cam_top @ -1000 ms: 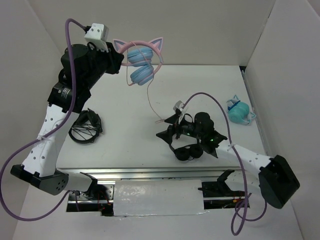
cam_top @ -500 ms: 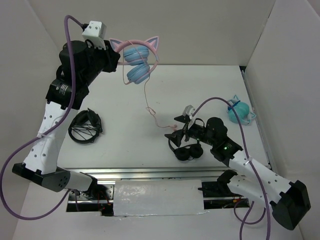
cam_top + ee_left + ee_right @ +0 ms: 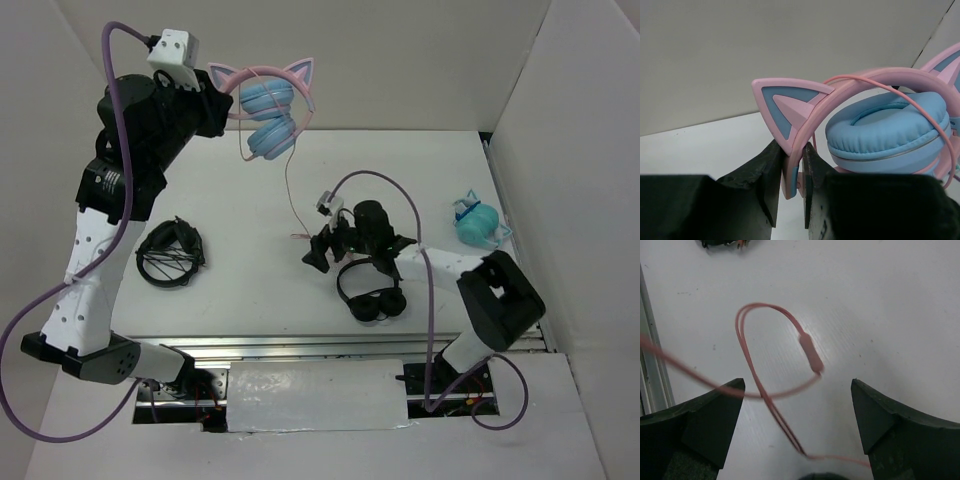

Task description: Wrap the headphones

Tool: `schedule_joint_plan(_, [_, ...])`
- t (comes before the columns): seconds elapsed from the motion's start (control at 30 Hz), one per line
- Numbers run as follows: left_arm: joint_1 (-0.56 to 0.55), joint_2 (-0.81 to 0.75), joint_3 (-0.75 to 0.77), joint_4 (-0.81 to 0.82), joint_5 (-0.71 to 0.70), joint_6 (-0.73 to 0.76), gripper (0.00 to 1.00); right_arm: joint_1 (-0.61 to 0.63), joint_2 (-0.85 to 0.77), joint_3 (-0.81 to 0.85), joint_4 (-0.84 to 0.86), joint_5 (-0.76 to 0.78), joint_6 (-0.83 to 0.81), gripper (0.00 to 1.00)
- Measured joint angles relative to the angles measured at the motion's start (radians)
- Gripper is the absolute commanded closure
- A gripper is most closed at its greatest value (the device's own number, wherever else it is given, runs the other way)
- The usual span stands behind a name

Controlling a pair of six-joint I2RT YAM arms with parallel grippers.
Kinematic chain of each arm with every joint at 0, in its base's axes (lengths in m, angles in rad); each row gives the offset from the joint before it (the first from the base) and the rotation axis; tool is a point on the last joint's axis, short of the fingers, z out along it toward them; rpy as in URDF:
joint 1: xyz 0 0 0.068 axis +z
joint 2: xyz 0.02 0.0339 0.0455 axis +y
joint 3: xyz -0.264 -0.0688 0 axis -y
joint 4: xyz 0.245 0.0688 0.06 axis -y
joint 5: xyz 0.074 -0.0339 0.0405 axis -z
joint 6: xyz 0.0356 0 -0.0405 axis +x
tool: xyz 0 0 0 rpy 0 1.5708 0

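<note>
My left gripper (image 3: 222,100) is shut on the pink band of the headphones (image 3: 268,110) and holds them high above the table's back left. In the left wrist view its jaws pinch the band (image 3: 794,170) just below one pink cat ear, with the blue ear cups (image 3: 890,130) to the right. The thin pink cable (image 3: 290,190) hangs down to the table. My right gripper (image 3: 318,250) is open, low over the cable's end. In the right wrist view the looped cable (image 3: 760,385) and its plug (image 3: 811,354) lie between the wide-apart jaws.
Black headphones (image 3: 372,296) lie under the right arm near the front. Another black pair (image 3: 172,252) lies at the left. A teal cat-ear pair (image 3: 478,224) sits at the right by the white wall. White walls enclose the table.
My left gripper has moved the headphones up and to the left, and the cable has followed. My right arm has swung left and folded in, bringing its open gripper over the cable's end.
</note>
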Motion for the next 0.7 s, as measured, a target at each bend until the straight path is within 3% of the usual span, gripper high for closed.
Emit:
schedule_joint_plan(0.1, [0.003,0.003,0.032,-0.016,-0.004,0.001,1.00,0.039,0.123,0.058,0.064,0.002,0.064,0.60])
schedule_joint_plan(0.13, [0.005,0.003,0.041,-0.017,-0.006,0.002,1.00,0.050,0.158,0.076,0.067,0.012,0.088,1.00])
schedule_joint_plan(0.37, [0.050,0.000,0.055,-0.015,-0.018,-0.002,1.00,-0.026,0.137,0.053,0.032,0.162,0.202,1.00])
schedule_joint_plan(0.57, [0.172,0.015,0.055,-0.014,0.026,-0.033,1.00,-0.223,0.000,-0.019,-0.056,0.282,0.280,1.00])
schedule_joint_plan(0.7, [0.240,0.034,0.055,-0.014,0.056,-0.058,1.00,-0.410,-0.031,-0.043,-0.111,0.257,0.372,1.00])
